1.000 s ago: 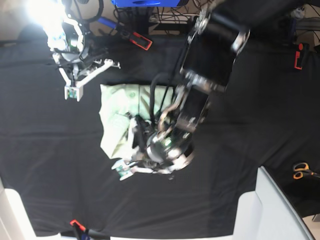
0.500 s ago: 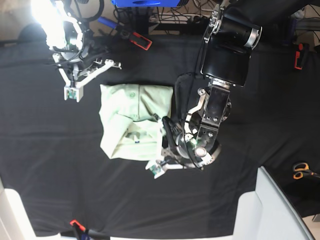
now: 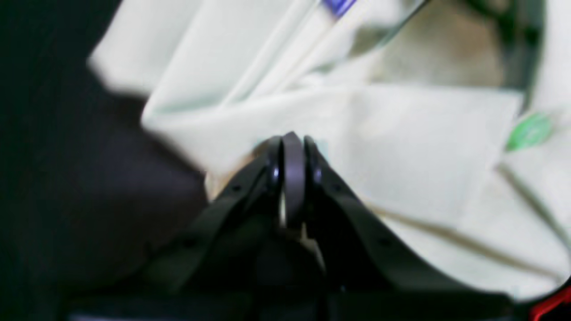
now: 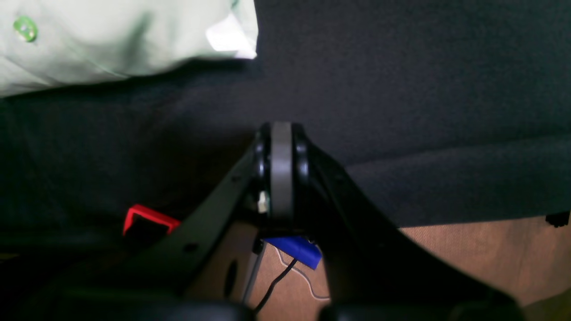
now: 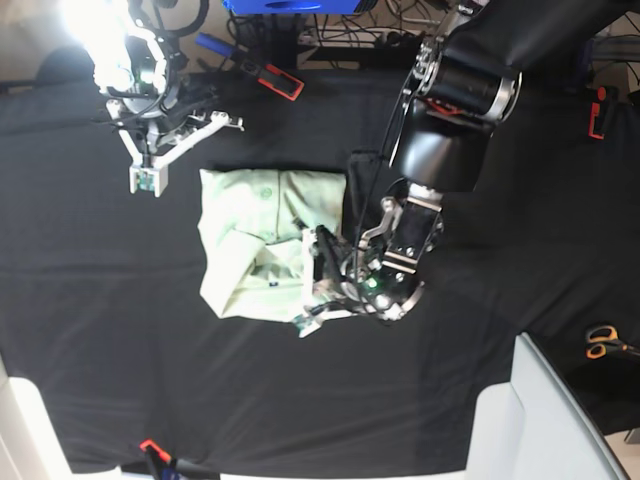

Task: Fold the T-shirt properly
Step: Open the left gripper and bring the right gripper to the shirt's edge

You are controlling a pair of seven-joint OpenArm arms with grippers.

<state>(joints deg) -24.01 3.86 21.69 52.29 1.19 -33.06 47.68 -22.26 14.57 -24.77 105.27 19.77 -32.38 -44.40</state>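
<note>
1. The button-up shirt (image 5: 262, 245) is a pale mint-green cotton bundle lying roughly in the middle of the black tablecloth (image 5: 520, 220), already folded into a chunky rectangle. Soft fabric with a few creases and layered flaps showing.
2. In the left wrist view the shirt (image 3: 401, 147) is blurry, but you can make out stacked folds, a small green button (image 3: 528, 131) and a bit of the blue neck label (image 3: 339, 5) at the top edge.
3. The left gripper (image 5: 305, 327) sits at the shirt's near right corner. Its black plastic fingers (image 3: 272, 169) are pressed together. I honestly can't tell whether any cloth is pinched between them; it's right over the fabric edge.
4. The right gripper (image 5: 145, 182) is off the far left corner of the shirt, above bare cloth, jaws closed on nothing. Its wrist view shows the matte, slightly fuzzy black cloth, a shirt corner (image 4: 125, 40) and a red clamp (image 4: 149, 218).
5. Orange-handled scissors (image 5: 600, 342) lie well apart at the right edge.
</note>
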